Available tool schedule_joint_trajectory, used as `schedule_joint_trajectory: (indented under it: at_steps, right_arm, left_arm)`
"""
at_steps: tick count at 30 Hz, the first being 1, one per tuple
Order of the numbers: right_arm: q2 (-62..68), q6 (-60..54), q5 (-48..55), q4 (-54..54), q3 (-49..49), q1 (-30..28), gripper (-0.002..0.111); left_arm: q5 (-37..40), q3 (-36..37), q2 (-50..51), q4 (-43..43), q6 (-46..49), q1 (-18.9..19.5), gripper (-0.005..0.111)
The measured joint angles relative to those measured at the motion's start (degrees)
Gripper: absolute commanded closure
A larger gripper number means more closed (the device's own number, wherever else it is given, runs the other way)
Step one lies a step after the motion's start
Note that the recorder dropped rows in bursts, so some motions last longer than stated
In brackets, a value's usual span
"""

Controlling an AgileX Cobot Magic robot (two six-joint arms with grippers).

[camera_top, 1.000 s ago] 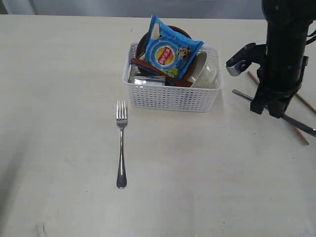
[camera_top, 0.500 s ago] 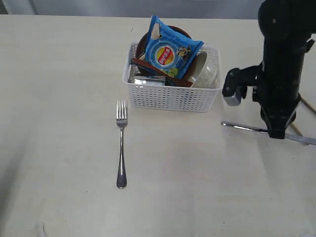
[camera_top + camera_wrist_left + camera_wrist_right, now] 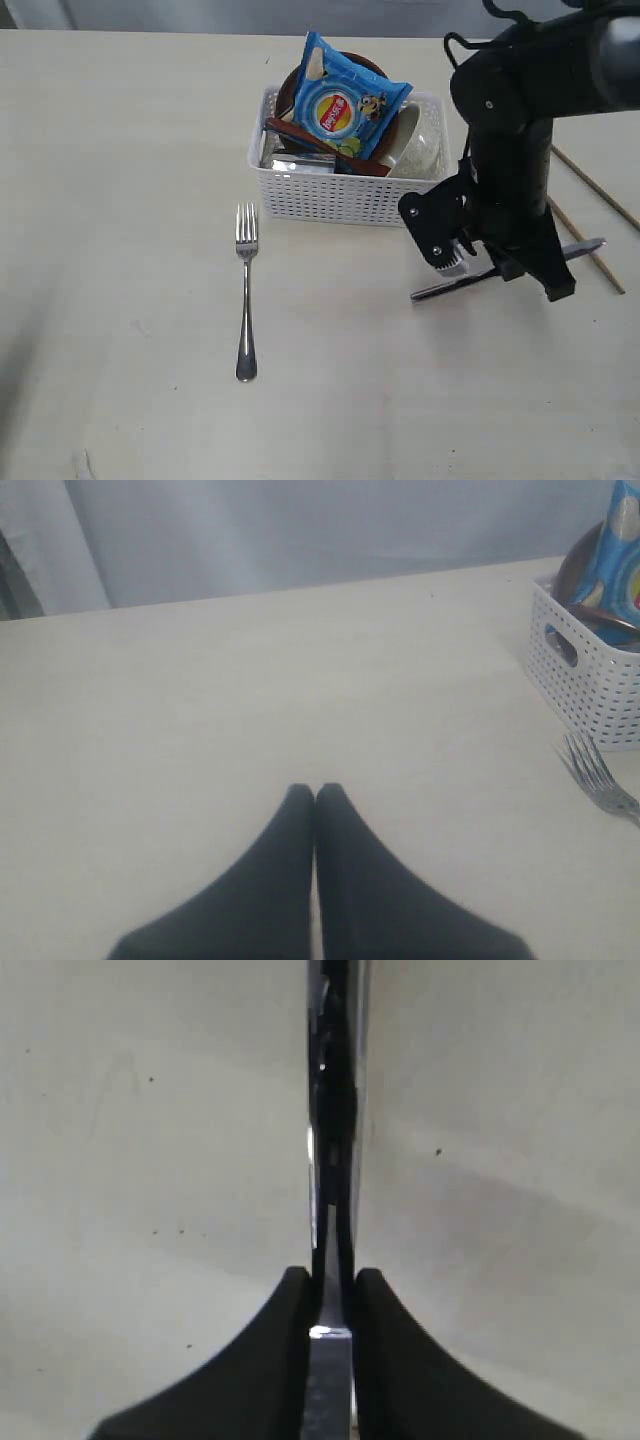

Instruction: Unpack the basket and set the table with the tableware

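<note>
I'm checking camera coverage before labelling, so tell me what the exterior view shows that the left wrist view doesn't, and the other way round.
Only the exterior view shows the right end effector gripping the knife, the chopsticks lying beyond it, and the cream bowl inside the basket. Only the left wrist view shows the left end effector, shut and empty. Both show the basket, the blue chip bag sticking out of it, the fork (only its tines in the wrist view) and the table.
</note>
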Motion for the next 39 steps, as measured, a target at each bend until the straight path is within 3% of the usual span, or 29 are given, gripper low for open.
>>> schedule_joint_trajectory:
  at_steps: [11,35,39]
  right_arm:
    - [1.6,-11.9,-4.6,-0.5,-0.1,4.8,0.109]
    - [4.9,-7.3,-7.6,-1.5,1.9,5.4,0.108]
    - [4.4,-4.4,-8.5,-1.4,2.4,5.4,0.088]
  left_arm:
    - [0.0,0.0,0.0,0.0,0.0,0.0,0.107]
    - [0.0,0.0,0.0,0.0,0.0,0.0,0.107]
    - [0.0,0.0,0.0,0.0,0.0,0.0,0.107]
